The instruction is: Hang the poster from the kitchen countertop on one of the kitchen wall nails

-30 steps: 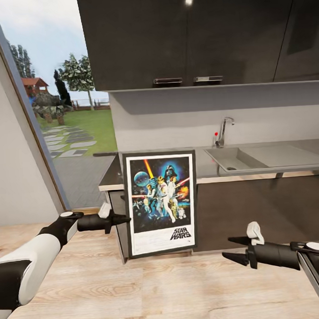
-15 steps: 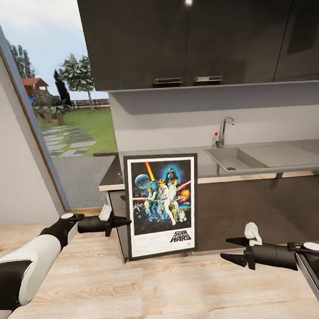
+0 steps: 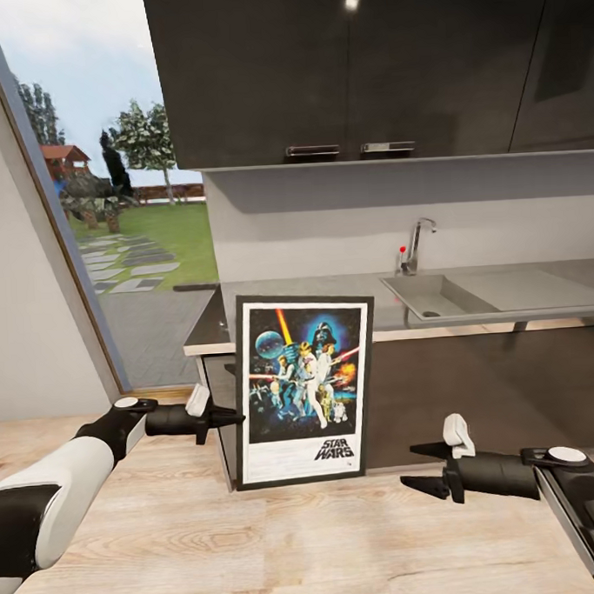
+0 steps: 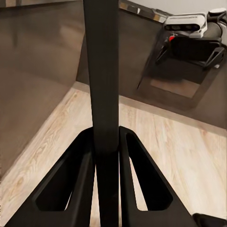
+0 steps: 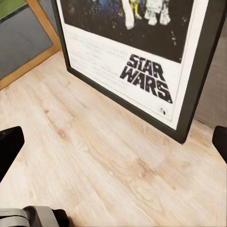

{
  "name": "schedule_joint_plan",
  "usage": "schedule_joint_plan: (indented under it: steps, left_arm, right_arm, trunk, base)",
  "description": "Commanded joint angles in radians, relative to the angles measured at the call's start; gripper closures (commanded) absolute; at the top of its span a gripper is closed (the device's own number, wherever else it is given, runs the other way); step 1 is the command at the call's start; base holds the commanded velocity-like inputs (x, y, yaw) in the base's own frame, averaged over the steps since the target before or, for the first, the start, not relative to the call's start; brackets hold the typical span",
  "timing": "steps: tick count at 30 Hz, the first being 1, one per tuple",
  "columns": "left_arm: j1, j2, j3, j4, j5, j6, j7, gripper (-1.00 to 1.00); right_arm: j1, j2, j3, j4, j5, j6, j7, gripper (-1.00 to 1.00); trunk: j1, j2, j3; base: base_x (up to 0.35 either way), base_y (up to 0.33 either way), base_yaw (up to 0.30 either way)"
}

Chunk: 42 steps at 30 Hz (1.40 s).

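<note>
Reaching in from the lower right of the head view, the right claw (image 3: pixel 416 467) hangs above the wooden floor (image 3: pixel 258 543) with its two fingers spread wide and nothing between them; its own camera looks down at pale planks and the lower corner of the poster (image 5: pixel 142 56), where the black "STAR WARS" logo sits on the white border inside the black frame. At the lower left of the head view, the left claw (image 3: pixel 235 414) points toward the poster (image 3: pixel 303 388) and meets its left edge; the left wrist camera shows both fingers (image 4: pixel 80 179) pressed narrowly against the black edge of the frame (image 4: pixel 104 80), gripping it. That camera also catches the right claw (image 4: pixel 191 45) across the floor, in front of the dark cabinet fronts. The poster stands upright, leaning slightly to the right, in the centre of the head view, in front of the dark lower cabinets (image 3: pixel 476 392), its bottom edge low near the floor. Behind it runs the grey tabletop (image 3: pixel 394 314) with a steel sink (image 3: pixel 471 296) and faucet (image 3: pixel 413 243) at centre right. Dark upper cabinets (image 3: pixel 363 67) fill the top, and a large window (image 3: pixel 107 168) at upper left shows grass and trees.
</note>
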Motion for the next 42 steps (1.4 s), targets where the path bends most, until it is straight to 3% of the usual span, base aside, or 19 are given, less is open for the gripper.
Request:
schedule_joint_plan:
  steps: [1,21,36,42]
  left_arm:
    - [-0.001,0.0,-0.002,-0.001,0.001,-0.014,0.0,1.0]
    - [-0.001,0.0,-0.002,-0.001,-0.002,-0.017,0.0,1.0]
    - [-0.001,-0.001,-0.003,0.0,-0.002,-0.057,0.0,1.0]
    - [-0.001,-0.002,-0.003,0.0,-0.002,-0.059,0.0,1.0]
  right_arm:
    - [-0.004,0.0,0.001,0.0,-0.002,0.01,0.003,-1.0]
    - [-0.023,0.011,0.009,0.0,-0.006,0.008,0.003,-1.0]
    - [-0.025,0.011,0.008,0.001,-0.007,0.005,0.003,-1.0]
    - [-0.064,0.011,0.008,0.085,-0.005,-0.008,0.003,-1.0]
  trunk:
    - [0.0,-0.001,-0.001]
    - [0.0,-0.001,-0.001]
    - [0.0,-0.001,-0.001]
    - [0.0,-0.001,-0.001]
  base:
    - [0.0,0.0,0.0]
    - [0.0,0.0,0.0]
    - [0.0,0.0,0.0]
    - [0.0,0.0,0.0]
